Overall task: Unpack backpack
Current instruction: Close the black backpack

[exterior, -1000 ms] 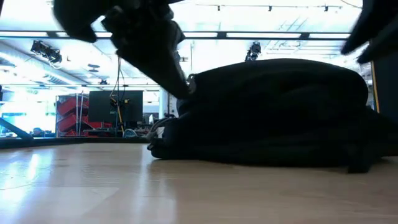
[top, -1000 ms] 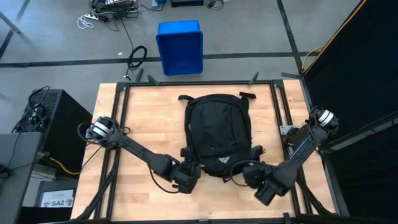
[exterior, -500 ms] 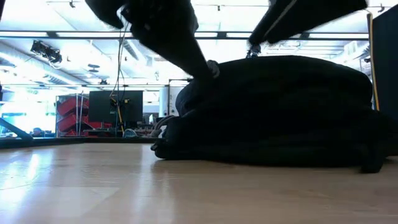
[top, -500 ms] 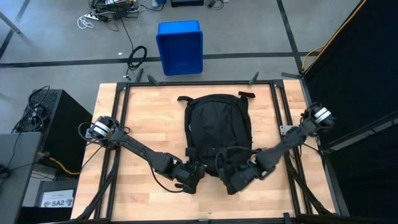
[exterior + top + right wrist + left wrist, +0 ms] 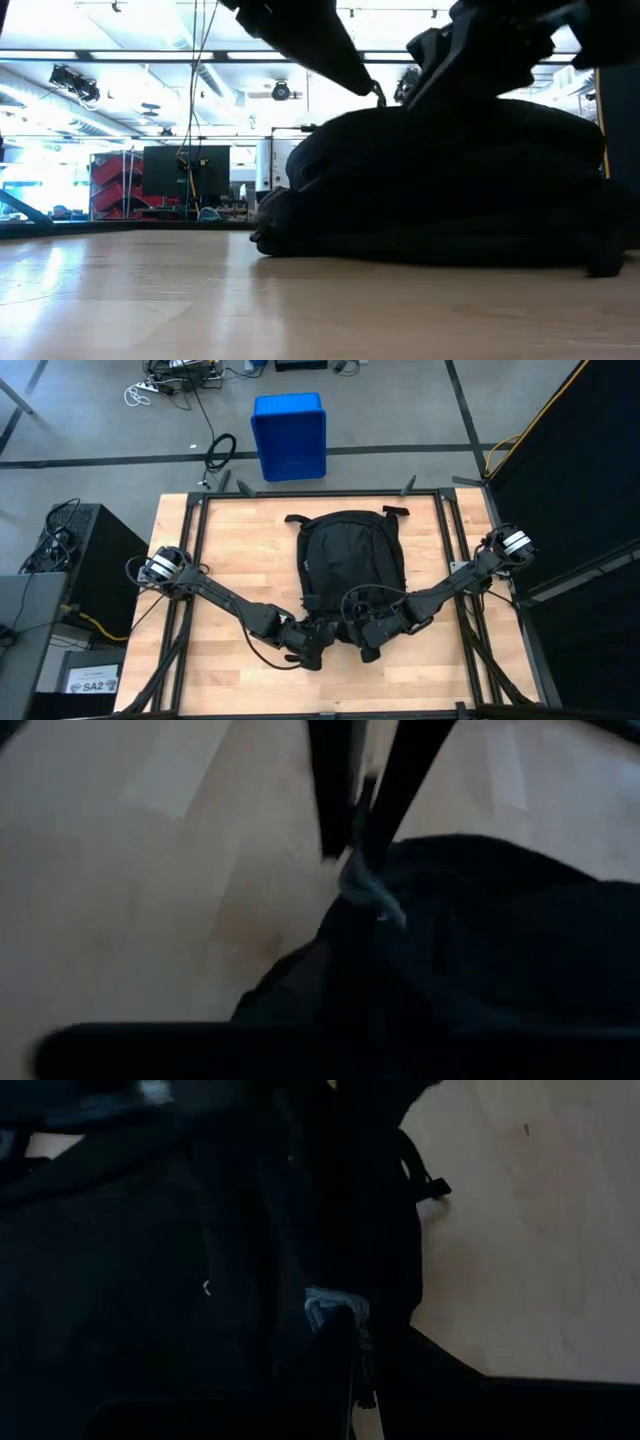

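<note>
A black backpack (image 5: 352, 572) lies flat in the middle of a wooden table (image 5: 230, 550), its top handle pointing toward the far edge and its bottom end toward the robot. Two dark arms reach in from either side and meet at the near end of the pack. The left gripper (image 5: 318, 637) sits at the pack's near left corner; the right gripper (image 5: 368, 630) rests over the near edge just beside it, the two almost touching. From table height, both arms come down onto the top of the dark mound of fabric. The left gripper's fingers are shut and the right's are nearly closed; they are dark against dark cloth. The left wrist camera shows black fabric folds and a small pale grey tab (image 5: 335, 1306), perhaps a zipper pull, at the gripper's fingertips. The pack looks closed, with nothing taken out, so the task appears to be at its start: finding and gripping the zipper. The next move likely calls for one gripper to pin the fabric while the other pinches the pull and draws it along.
</note>
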